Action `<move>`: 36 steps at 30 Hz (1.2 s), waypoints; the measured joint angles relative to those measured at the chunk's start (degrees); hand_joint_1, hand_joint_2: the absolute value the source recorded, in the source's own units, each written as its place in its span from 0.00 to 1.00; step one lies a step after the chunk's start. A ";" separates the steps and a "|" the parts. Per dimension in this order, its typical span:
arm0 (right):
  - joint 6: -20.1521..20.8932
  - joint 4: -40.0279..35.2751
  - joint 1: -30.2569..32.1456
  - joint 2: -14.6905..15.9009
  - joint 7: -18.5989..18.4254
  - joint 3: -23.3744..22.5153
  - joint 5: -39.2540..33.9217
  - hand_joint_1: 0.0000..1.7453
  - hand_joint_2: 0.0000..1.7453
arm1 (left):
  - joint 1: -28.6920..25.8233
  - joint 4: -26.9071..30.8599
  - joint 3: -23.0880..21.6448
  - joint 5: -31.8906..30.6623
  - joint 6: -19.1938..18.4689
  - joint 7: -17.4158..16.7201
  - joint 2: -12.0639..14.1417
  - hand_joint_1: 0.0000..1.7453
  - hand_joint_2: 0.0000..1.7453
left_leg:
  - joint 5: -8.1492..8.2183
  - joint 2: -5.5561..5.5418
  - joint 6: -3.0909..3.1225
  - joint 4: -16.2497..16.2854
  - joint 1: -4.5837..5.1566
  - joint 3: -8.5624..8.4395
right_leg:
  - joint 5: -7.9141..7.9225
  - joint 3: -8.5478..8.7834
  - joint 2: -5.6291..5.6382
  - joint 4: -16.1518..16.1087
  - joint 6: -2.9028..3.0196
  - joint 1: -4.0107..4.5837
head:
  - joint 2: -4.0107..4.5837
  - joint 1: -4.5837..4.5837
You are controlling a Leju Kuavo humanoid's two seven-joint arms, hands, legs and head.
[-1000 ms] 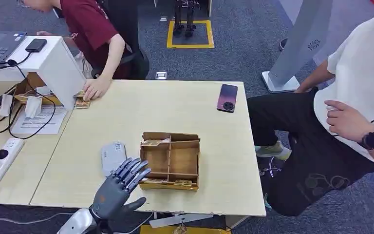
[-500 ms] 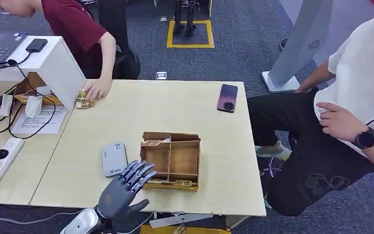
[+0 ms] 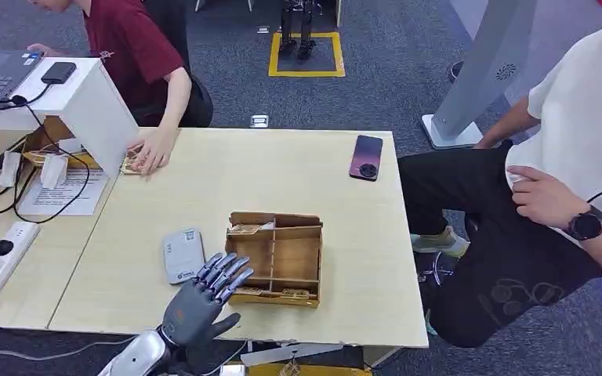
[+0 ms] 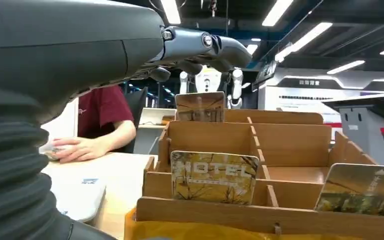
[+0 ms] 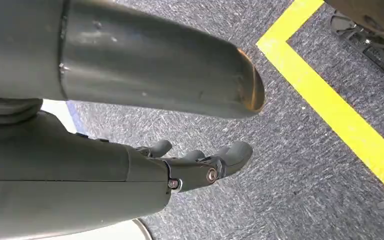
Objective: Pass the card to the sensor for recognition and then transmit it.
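A wooden divided box stands near the table's front edge, with cards standing in its front row and one in its back left slot. The grey-white card sensor lies flat just left of the box. My left hand hovers at the box's front left corner, fingers spread and holding nothing. In the left wrist view its fingers reach above a "HOTEL" card, with a second card beside it and a third behind. My right hand hangs over the carpet, holding nothing.
A phone lies at the table's far right. A person in red presses a hand on loose cards beside a white stand. Another person in white sits close at the right. Cables and a power strip are at the left.
My left hand has shifted right, off the sensor, toward the box's front left corner. The person in red is still leaning over, hand still on the cards.
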State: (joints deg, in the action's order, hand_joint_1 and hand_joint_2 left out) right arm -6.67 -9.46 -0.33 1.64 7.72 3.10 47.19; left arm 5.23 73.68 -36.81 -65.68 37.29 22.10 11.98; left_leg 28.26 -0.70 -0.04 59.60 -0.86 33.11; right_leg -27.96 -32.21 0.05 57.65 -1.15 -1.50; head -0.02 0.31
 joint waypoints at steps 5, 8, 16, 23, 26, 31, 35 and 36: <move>-0.02 0.00 0.01 0.00 0.24 0.00 0.17 0.00 0.00 | 0.32 -0.98 0.00 0.00 -0.02 -0.33 -0.33 0.00 1.00 | 0.00 0.00 0.00 0.00 0.00 0.00 | 0.00 0.00 0.00 0.00 0.00 0.00 | 0.00 0.00; -0.02 0.00 0.01 0.00 0.24 -0.02 0.20 0.00 0.00 | 0.34 -1.33 0.00 0.02 -0.02 -0.50 -0.52 0.00 1.00 | 0.00 0.00 0.00 0.00 0.00 0.00 | 0.00 0.00 0.00 0.00 0.00 0.00 | 0.00 0.00; -0.13 0.00 0.01 0.00 0.24 -0.02 0.57 0.00 0.00 | 0.34 -1.90 0.00 0.33 -0.09 -0.48 -0.68 0.00 1.00 | 0.00 0.00 0.00 0.00 0.00 0.00 | 0.00 0.00 0.00 0.00 0.00 0.00 | 0.00 0.00; -0.57 0.00 0.01 0.00 0.24 -0.02 0.83 0.00 0.00 | 0.35 -2.49 0.00 0.68 -0.13 0.09 -1.14 0.00 1.00 | 0.00 0.00 0.00 0.00 0.00 0.00 | 0.00 0.00 0.00 0.00 0.00 0.00 | 0.00 0.00; -0.57 0.00 0.01 0.00 0.26 -0.02 0.98 0.00 0.00 | 0.39 -2.80 0.00 -0.81 0.02 -0.55 -1.14 0.00 1.00 | 0.00 0.00 0.00 0.00 0.00 -0.01 | 0.00 0.00 0.00 0.00 0.00 0.00 | 0.00 0.00; -0.57 0.00 0.01 0.00 0.31 -0.02 1.14 0.00 0.00 | 0.43 -3.21 0.00 -0.24 0.00 -0.55 -1.20 0.00 1.00 | 0.00 0.00 0.00 0.00 0.00 0.00 | 0.00 0.00 0.00 0.00 0.00 0.00 | 0.00 0.02; -0.55 0.00 0.00 0.00 0.33 -0.02 1.18 0.00 0.00 | 0.47 -3.56 -0.02 0.44 -0.07 0.04 -1.64 0.00 1.00 | 0.00 0.00 0.00 0.00 0.00 0.00 | 0.00 0.00 0.00 0.00 0.00 0.00 | 0.00 0.00; -0.55 0.00 0.00 -0.02 0.33 -0.04 1.25 0.00 0.00 | 0.50 -3.69 -0.07 0.44 -0.09 0.07 -1.72 0.00 1.00 | 0.00 0.00 0.00 0.00 0.00 0.00 | 0.00 0.00 0.00 0.00 0.00 0.00 | 0.00 0.00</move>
State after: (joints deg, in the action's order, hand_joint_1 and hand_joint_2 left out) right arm -7.21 -9.46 -0.33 1.62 8.04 3.06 48.44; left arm 5.73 69.99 -36.87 -65.24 37.20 22.16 10.25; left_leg 28.26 -0.69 -0.05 59.60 -0.86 33.11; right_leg -27.96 -32.21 0.05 57.65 -1.15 -1.50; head -0.02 0.31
